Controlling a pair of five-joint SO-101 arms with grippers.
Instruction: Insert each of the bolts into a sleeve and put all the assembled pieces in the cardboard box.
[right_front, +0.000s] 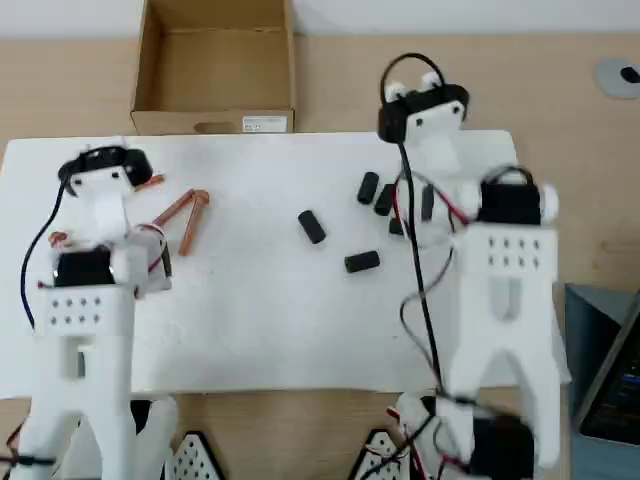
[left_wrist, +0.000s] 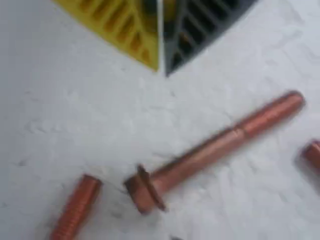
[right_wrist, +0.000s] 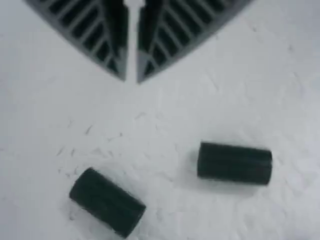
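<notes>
No bolt (left_wrist: 215, 150) sits in a sleeve (right_wrist: 234, 162) yet; the cardboard box (right_front: 190, 121) holds nothing. My left gripper (left_wrist: 161, 67) and right gripper (right_wrist: 131, 75) are closed, gripping nothing.

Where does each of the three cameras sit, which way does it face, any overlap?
High view: fixed above the near side, looking down over the white mat toward the cardboard box; left arm, right arm show.
Left wrist view: on the left arm, facing down; sees left gripper tips and a copper bolt.
Right wrist view: on the right arm, facing down; sees right gripper tips and two black sleeves.
Shared: high view also shows the bolts and sleeves.
</notes>
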